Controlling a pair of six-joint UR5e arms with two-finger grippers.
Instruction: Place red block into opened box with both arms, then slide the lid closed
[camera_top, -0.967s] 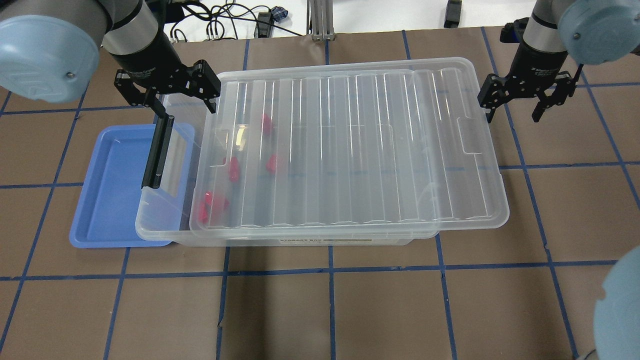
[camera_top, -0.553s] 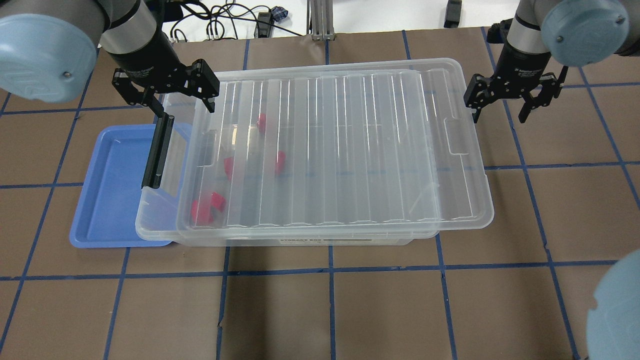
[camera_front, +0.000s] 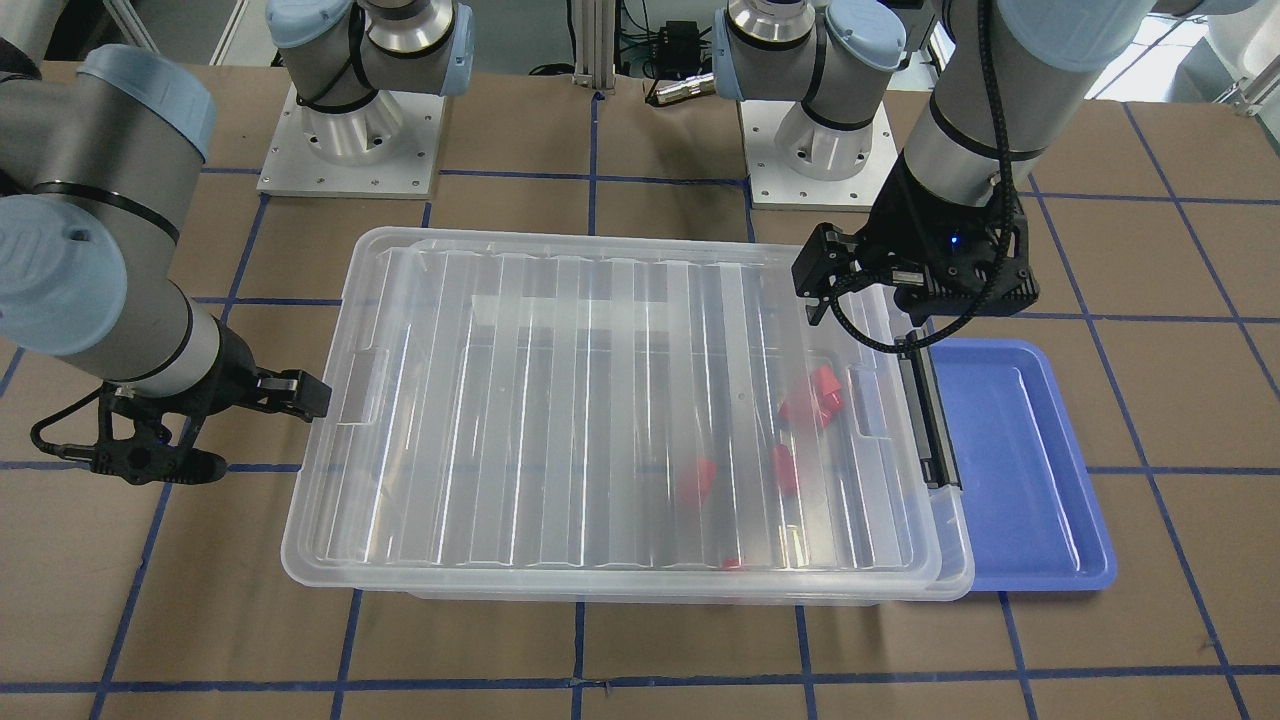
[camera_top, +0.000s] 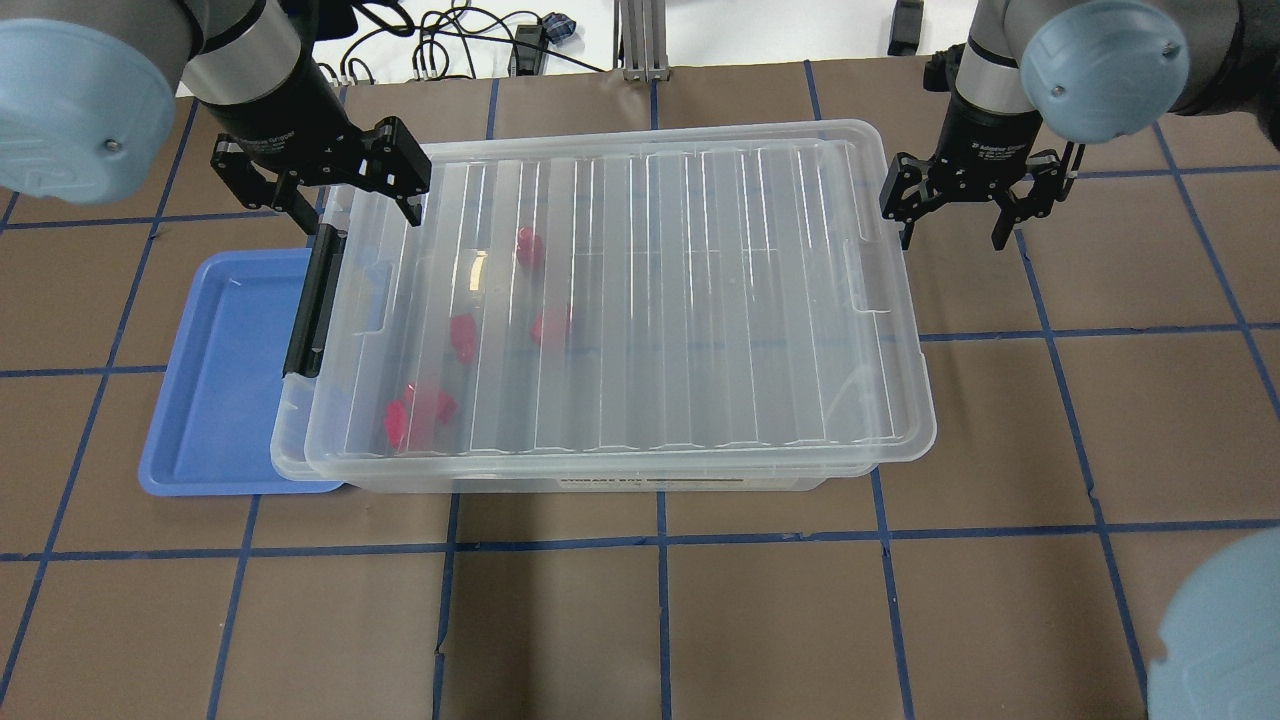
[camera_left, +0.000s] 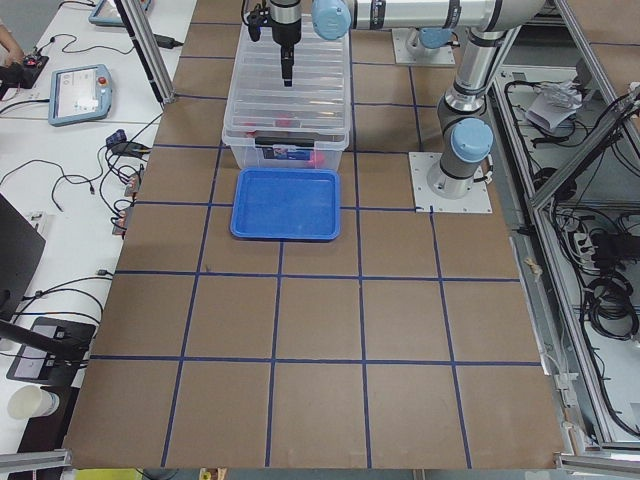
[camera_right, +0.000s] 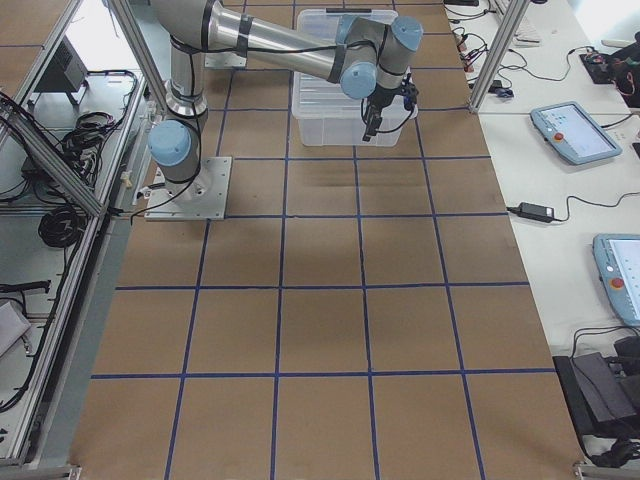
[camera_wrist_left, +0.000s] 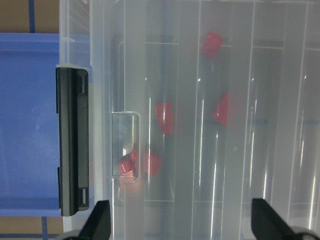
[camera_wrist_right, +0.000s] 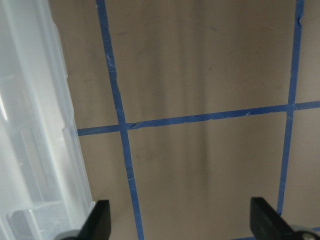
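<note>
The clear box (camera_top: 287, 442) lies mid-table with the ribbed lid (camera_top: 700, 300) over nearly all of it. The lid overhangs the right end, and a narrow strip stays uncovered by the black clip bar (camera_top: 312, 300). Several red blocks (camera_top: 462, 337) show through the lid near the clip end (camera_wrist_left: 164, 116). My left gripper (camera_top: 350, 200) hangs open above the box's far left corner, holding nothing. My right gripper (camera_top: 950, 215) is open at the lid's right end, with one finger (camera_front: 300, 393) at the lid's edge (camera_wrist_right: 45, 150).
A blue tray (camera_top: 215, 380) lies beside the box's clip end. Cables and a metal post (camera_top: 640, 40) sit beyond the table's far edge. Brown paper with blue tape lines (camera_top: 660, 545) covers the table.
The lid has slid left across the box toward the clip bar, and my right gripper has moved left behind it. The left gripper has barely moved.
</note>
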